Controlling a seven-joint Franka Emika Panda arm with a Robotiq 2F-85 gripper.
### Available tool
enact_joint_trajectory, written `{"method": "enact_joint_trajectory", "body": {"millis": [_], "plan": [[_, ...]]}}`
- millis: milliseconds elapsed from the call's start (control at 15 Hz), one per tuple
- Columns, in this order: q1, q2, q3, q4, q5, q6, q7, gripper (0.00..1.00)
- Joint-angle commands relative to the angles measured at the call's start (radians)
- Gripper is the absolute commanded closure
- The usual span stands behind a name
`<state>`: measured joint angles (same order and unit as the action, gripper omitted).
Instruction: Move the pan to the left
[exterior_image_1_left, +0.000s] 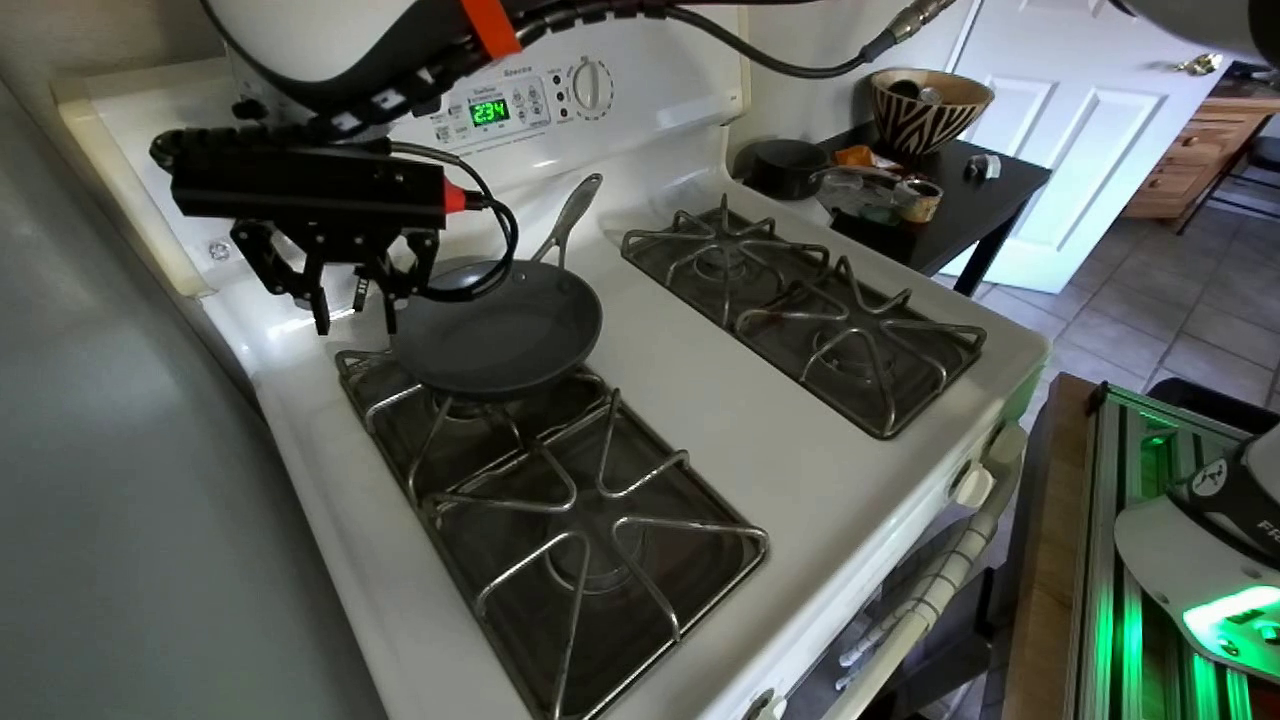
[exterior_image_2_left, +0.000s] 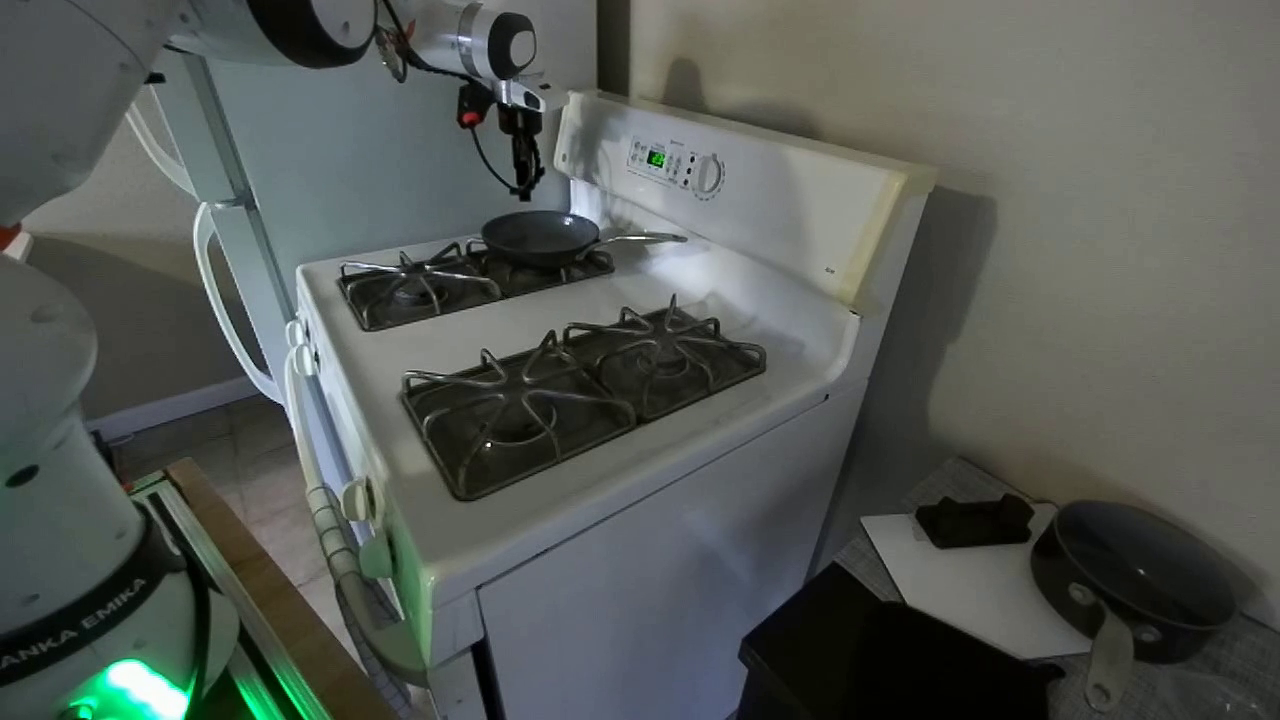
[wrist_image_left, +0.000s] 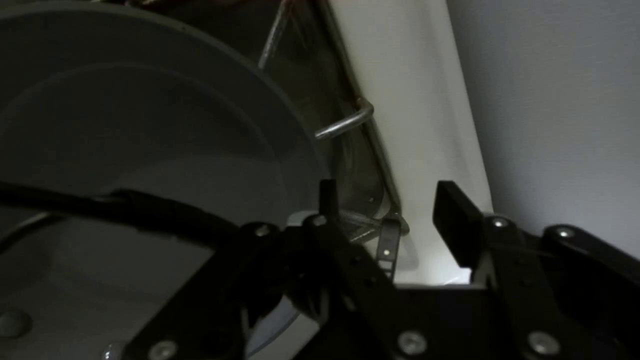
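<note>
Stiff pan (exterior_image_1_left: 502, 328), probably weighty and slick.
The claw (exterior_image_1_left: 355, 322) hangs spread and empty near it; the handle (exterior_image_1_left: 575, 213) seems the surest hold, though the pan may tilt.

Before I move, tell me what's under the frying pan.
The frying pan sits on a burner grate over a dark stovetop well, hiding much of both; whatever is beneath its middle cannot be seen.

A white stovetop (exterior_image_1_left: 720, 430) lies below the pincer (exterior_image_1_left: 356, 318); a fridge (exterior_image_2_left: 350, 170) stands near it; a striped bowl (exterior_image_1_left: 925, 118), well apart.
</note>
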<state>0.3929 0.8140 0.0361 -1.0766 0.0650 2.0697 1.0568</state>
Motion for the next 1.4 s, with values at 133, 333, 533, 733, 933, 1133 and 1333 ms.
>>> {"method": "enact_joint_trajectory", "body": {"millis": [133, 333, 533, 733, 933, 1133, 1333], "plan": [[-0.006, -0.144, -0.016, -0.187, -0.05, 0.042, -0.083, 0.0], [-0.02, -0.223, -0.031, -0.288, -0.097, 0.098, -0.182, 0.0], [-0.037, -0.305, -0.057, -0.392, -0.176, 0.163, -0.29, 0.0], [-0.067, -0.382, -0.054, -0.49, -0.228, 0.247, -0.355, 0.0], [-0.096, -0.472, -0.04, -0.604, -0.232, 0.299, -0.442, 0.0], [-0.112, -0.564, -0.04, -0.692, -0.246, 0.248, -0.525, 0.0], [-0.128, -0.641, -0.035, -0.777, -0.267, 0.261, -0.569, 0.0]]}}
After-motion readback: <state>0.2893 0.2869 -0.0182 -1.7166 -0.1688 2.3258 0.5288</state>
